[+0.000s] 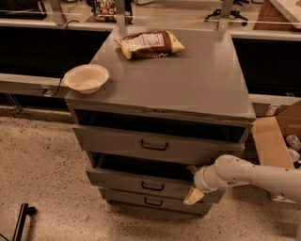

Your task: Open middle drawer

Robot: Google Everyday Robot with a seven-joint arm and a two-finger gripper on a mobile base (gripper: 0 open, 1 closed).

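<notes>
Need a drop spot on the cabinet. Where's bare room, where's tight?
Bare: cabinet top right of the bowl, in front of the chip bag, out to its right edge. Tight: right end of the middle drawer, where the gripper sits, cardboard box close beside.

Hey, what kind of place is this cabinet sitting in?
Probably an office or lab workspace: a grey metal drawer cabinet on a speckled floor, a swivel chair base behind, a cardboard box at right. The gripper is at the right end of the middle drawer.
</notes>
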